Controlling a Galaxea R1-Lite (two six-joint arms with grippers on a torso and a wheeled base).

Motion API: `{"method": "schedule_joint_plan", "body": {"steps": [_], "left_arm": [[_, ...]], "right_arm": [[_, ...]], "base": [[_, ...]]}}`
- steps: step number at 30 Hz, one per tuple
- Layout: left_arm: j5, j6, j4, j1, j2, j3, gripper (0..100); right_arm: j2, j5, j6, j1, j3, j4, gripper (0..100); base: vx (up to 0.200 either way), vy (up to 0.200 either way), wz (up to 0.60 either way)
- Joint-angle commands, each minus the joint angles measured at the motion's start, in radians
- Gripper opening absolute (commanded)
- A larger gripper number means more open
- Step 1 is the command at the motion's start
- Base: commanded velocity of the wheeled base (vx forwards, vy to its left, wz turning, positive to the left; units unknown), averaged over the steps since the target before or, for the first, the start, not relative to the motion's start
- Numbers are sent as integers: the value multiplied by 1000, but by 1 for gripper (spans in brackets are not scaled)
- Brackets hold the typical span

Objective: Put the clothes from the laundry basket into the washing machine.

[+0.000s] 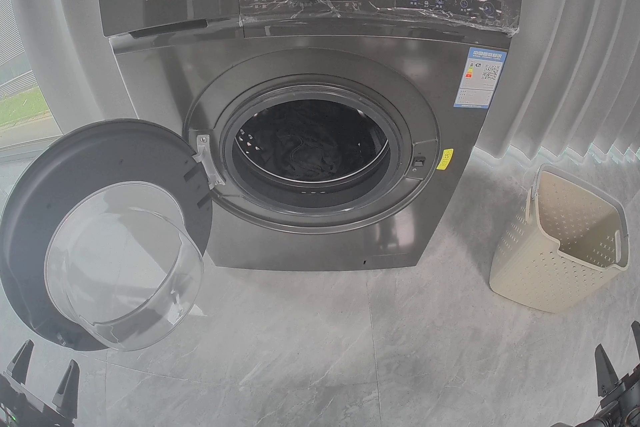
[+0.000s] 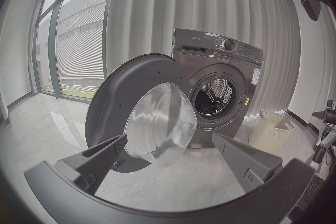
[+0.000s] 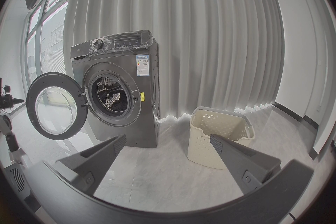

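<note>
left tool [image 1: 47, 358]: down at 7 o'clock in the head view, fingers spread wide with nothing between them. It hangs low over the floor [image 1: 300, 341], just short of the door. My guess is it's parked there to stay out of the door's swing.

door [image 1: 100, 181]: swung all the way out to 8 o'clock of the drum mouth, hinged on the mouth's left side. Its clear bowl window [image 1: 123, 268] bulges toward the robot. Open that far, it leaves the mouth totally free for loading.

washing machine [image 1: 300, 35]: dead centre at 12 o'clock, on the floor with its back to the curtain [image 1: 573, 48]. There's plastic film over the control panel.

clothes [image 1: 310, 145]: 1 dark heap lying low in the drum, well inside the rim. As far as I can tell, nothing is draped over the gasket.

laundry basket [image 1: 533, 268]: cream and perforated, on the floor at 4 o'clock of the machine, near it but apart. All I can see inside is bare walls, so it looks emptied to me. It sits on the right arm's side, which makes that arm the natural picker.

right tool [image 3: 168, 139]: at 5 o'clock in the head view, fingers wide and empty, low and near the basket but not touching it.

progress: my read is the load is in and 0 items are left to move.
</note>
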Motion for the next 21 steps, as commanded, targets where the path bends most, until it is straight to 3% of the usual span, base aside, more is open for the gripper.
{"method": "schedule_joint_plan", "body": {"steps": [1,3,9,21], "left_arm": [[-3,-1,1,0,3,18,100],[-3,-6,0,0,5,18,100],[-3,-6,1,0,3,18,100],[-3,-13,1,0,5,18,100]], "right_arm": [[6,0,0,0,18,0,100],[6,0,0,0,18,0,100],[6,0,0,0,18,0,100],[6,0,0,0,18,0,100]], "base": [[0,0,0],[0,0,0],[-200,0,0],[0,0,0]]}}
